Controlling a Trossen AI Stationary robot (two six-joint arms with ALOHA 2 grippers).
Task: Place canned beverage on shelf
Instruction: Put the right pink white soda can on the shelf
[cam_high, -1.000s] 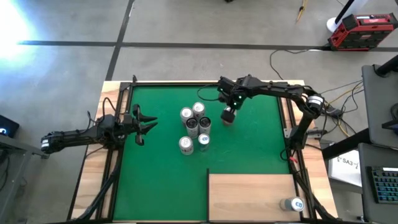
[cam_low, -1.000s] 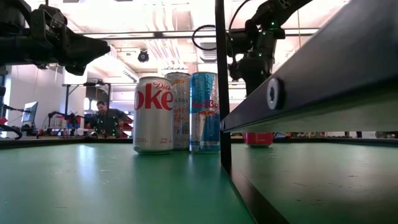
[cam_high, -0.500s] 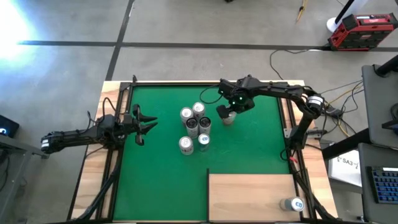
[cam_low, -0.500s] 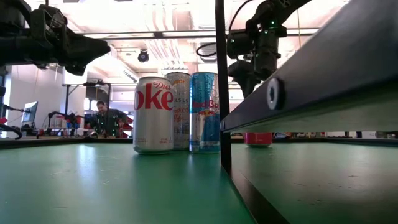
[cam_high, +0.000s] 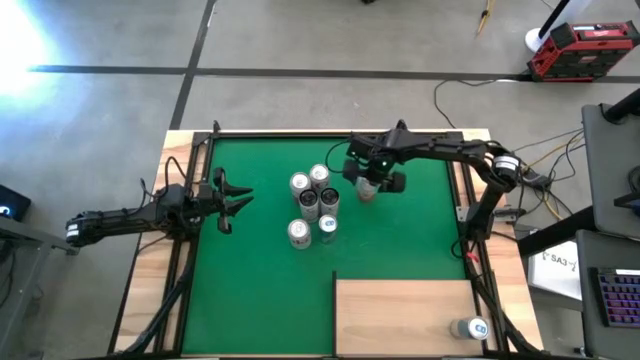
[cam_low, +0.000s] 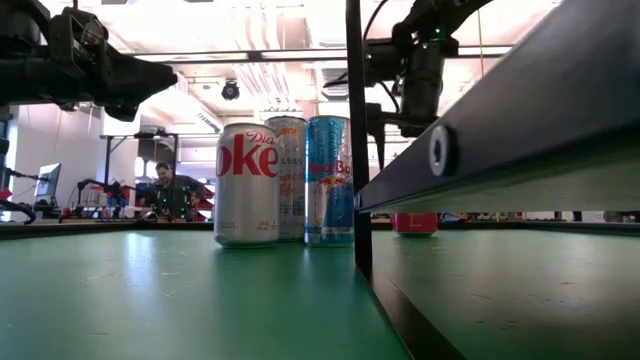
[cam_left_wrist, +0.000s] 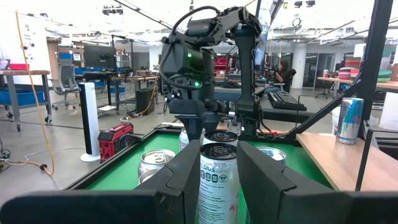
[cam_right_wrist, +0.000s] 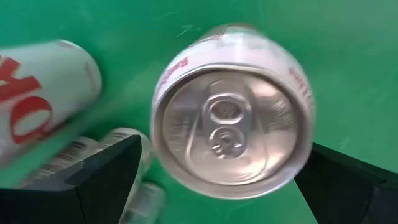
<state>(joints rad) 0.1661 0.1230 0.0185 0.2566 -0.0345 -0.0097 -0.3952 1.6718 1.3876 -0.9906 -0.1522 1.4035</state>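
Standing straight up on the green mat (cam_high: 400, 240) with its top to the ceiling, the lone can (cam_right_wrist: 231, 138) waits just beside the can cluster (cam_high: 313, 203), well apart from the shelf (cam_high: 400, 315) in the near right corner. The right gripper (cam_high: 368, 183) hangs right over it with its claw spread wide and holding nothing, so this looks like the reaching step; next it should sink lower and squeeze the can's sides. The left gripper (cam_high: 232, 198) waits at the mat's left edge, claw narrow and empty.
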